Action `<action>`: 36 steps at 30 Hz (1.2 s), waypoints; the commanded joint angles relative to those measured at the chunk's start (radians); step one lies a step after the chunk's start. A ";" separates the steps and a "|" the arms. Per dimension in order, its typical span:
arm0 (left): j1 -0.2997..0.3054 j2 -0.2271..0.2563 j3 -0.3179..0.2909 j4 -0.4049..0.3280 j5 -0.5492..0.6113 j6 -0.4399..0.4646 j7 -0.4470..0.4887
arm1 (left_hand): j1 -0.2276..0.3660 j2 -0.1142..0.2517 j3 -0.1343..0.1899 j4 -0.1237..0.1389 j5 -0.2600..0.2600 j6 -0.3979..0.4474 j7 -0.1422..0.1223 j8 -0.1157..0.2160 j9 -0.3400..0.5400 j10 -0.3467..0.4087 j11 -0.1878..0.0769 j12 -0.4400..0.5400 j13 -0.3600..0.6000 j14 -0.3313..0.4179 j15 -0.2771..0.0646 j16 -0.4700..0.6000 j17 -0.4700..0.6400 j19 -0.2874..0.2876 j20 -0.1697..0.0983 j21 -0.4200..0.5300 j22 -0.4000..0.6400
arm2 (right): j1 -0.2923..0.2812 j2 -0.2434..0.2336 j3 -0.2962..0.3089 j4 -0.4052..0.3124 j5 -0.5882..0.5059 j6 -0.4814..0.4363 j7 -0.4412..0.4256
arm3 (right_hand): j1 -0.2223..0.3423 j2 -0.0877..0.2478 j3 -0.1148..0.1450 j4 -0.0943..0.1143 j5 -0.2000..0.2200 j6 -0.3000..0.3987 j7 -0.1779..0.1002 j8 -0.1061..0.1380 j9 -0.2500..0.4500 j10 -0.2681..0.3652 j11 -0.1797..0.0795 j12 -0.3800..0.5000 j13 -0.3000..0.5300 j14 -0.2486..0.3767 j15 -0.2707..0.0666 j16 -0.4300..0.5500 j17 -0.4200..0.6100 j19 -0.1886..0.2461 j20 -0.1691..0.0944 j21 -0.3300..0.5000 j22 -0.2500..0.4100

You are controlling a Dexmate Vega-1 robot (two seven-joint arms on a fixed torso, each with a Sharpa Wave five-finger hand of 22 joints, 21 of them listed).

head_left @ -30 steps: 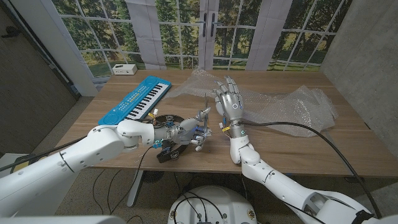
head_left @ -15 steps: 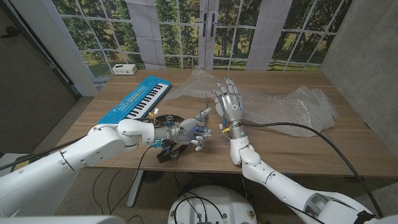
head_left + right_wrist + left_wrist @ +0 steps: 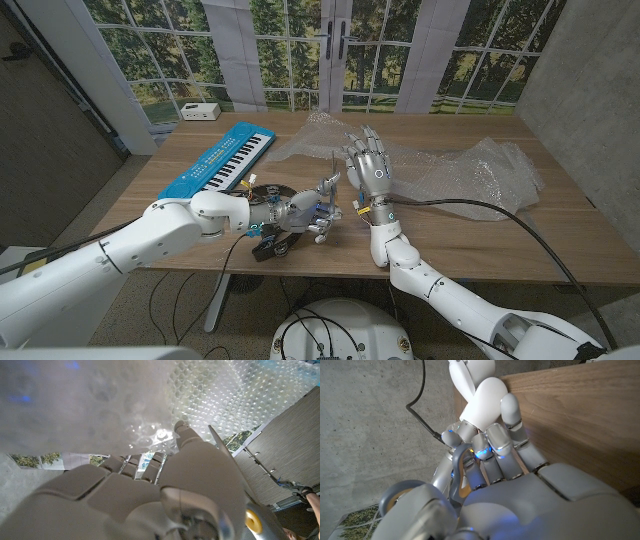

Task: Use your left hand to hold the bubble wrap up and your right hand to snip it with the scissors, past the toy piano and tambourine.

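While on table (image 3: 480,225), bubble wrap (image 3: 470,172) loose

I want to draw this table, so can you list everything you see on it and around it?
long blue toy piano with white keys: one, blue, table's left side.
round black tambourine: one, black, by the left forearm, partly hidden.
clear bubble wrap sheet: one, clear, middle to right.
grey-handled metal scissors: one, grey, between the hands, blade up.
small white box: one, white, by the window, far left.
left hand: one, silver, holds the scissors' handles.
right hand: one, silver, upright, fingers spread.
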 commanded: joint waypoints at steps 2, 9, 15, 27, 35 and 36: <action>-0.005 -0.010 0.005 0.009 0.005 -0.005 -0.004 | 0.000 0.010 -0.004 0.004 0.004 0.003 0.009 0.641 0.000 0.043 -0.043 0.005 0.003 0.005 0.000 0.005 0.005 -0.004 -0.004 0.006 0.004 | -0.023 -0.003 0.010 -0.027 0.006 0.006 0.000 | 0.005 -0.002 0.006 0.003 0.003 -0.003 -0.006 0.000 -0.001 0.016 0.000 0.001 0.004 0.006 -0.184 0.005 0.002 0.003 -0.011 0.007 0.002; -0.008 -0.013 0.008 0.015 0.000 -0.004 -0.013 | 0.000 0.010 -0.004 0.004 0.004 0.003 0.009 0.641 0.000 0.041 -0.041 0.004 0.003 0.004 0.000 0.005 0.005 -0.001 -0.005 0.002 -0.006 | -0.034 0.000 0.025 -0.035 -0.009 0.016 0.000 | 0.005 -0.003 0.006 0.003 0.003 -0.003 -0.005 0.000 -0.002 0.022 0.000 0.002 0.005 0.005 -0.185 0.006 0.003 0.003 -0.011 0.007 0.002; -0.013 -0.012 0.011 0.016 0.005 0.002 -0.016 | 0.001 0.010 -0.004 0.004 0.005 0.001 0.010 0.641 0.000 0.040 -0.042 0.004 0.003 0.003 0.000 0.004 0.005 -0.001 -0.005 0.005 -0.002 | -0.036 -0.001 0.018 -0.033 -0.012 0.020 0.000 | 0.007 -0.004 0.007 0.003 0.003 -0.003 -0.002 0.001 -0.002 0.025 0.000 0.002 0.005 0.005 -0.185 0.006 0.003 0.004 -0.010 0.007 0.002; -0.020 -0.016 0.013 0.020 0.006 0.005 -0.019 | 0.003 0.011 -0.004 0.004 0.005 0.002 0.012 0.641 0.000 0.039 -0.042 0.004 0.003 0.003 0.000 0.005 0.005 -0.002 -0.006 0.005 -0.002 | -0.035 0.000 0.013 -0.026 -0.012 0.027 0.000 | 0.007 -0.004 0.008 0.004 0.002 -0.005 0.000 0.001 -0.003 0.035 0.000 0.003 0.006 0.004 -0.184 0.007 0.003 0.005 -0.010 0.008 0.002; -0.025 -0.026 0.020 0.030 0.007 0.000 -0.030 | 0.002 0.011 -0.005 0.004 0.005 0.002 0.012 0.641 0.000 0.039 -0.043 0.004 0.003 0.004 0.000 0.005 0.005 -0.002 -0.007 0.004 -0.006 | -0.055 0.027 0.055 -0.022 -0.038 0.036 0.000 | 0.009 -0.003 0.009 0.004 0.003 -0.002 0.006 0.002 -0.004 0.038 0.001 0.003 0.007 0.006 -0.185 0.008 0.004 0.005 -0.008 0.008 0.002; -0.028 -0.028 0.022 0.032 0.008 -0.001 -0.033 | 0.002 0.011 -0.005 0.004 0.005 0.004 0.010 0.641 0.000 0.040 -0.044 0.004 0.003 0.004 0.000 0.005 0.005 -0.004 -0.007 0.006 -0.001 | -0.056 0.029 0.058 -0.022 -0.041 0.036 0.000 | 0.010 -0.003 0.010 0.003 0.002 -0.002 0.007 0.002 -0.004 0.038 0.001 0.003 0.007 0.006 -0.185 0.008 0.004 0.005 -0.009 0.008 0.002</action>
